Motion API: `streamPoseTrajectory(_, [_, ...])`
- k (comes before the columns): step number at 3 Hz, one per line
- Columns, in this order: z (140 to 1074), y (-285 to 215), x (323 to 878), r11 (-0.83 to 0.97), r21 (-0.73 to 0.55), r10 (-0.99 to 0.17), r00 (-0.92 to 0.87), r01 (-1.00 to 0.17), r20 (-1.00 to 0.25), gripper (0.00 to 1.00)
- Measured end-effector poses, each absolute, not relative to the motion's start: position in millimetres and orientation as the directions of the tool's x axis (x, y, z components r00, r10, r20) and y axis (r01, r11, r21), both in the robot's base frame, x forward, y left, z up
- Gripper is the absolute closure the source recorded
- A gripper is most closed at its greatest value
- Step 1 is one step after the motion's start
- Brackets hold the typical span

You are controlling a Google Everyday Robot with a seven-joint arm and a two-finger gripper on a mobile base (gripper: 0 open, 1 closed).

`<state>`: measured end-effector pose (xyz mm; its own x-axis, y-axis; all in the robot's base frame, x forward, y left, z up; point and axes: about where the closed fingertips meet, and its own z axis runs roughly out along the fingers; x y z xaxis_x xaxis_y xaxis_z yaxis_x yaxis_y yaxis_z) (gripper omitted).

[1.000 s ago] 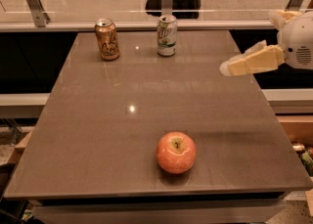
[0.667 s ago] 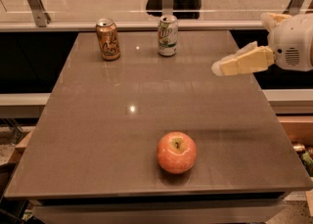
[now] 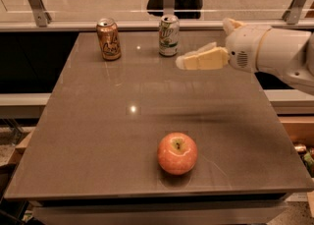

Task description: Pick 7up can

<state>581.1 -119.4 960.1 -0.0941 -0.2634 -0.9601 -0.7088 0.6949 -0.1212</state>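
The 7up can [image 3: 169,35], white with a green logo and a silver top, stands upright near the far edge of the grey table [image 3: 93,121], about the middle. My gripper [image 3: 184,61] comes in from the right on a white arm. It hovers above the table just right of and slightly nearer than the can, pointing left towards it, and is not touching it. Nothing is held in it.
A copper-orange can [image 3: 109,39] stands upright to the left of the 7up can, a clear gap between them. A red apple [image 3: 177,153] lies near the table's front edge. A glass rail on metal posts [image 3: 35,2] runs behind the table.
My gripper has moved left and a little farther in, from beyond the table's right side to close beside the 7up can. The cans and apple have not moved.
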Motion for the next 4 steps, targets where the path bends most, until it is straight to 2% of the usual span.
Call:
streamPoseTrajectory(2, [933.5,-62.9,639.2,0.666,0.005,-0.083,-0.081,-0.746,-0.993,0.0])
streamPoseTrajectory(4, [896.3,-58.8,696.6,0.683,0.082,-0.023,-0.134,-0.725,-0.991,0.0])
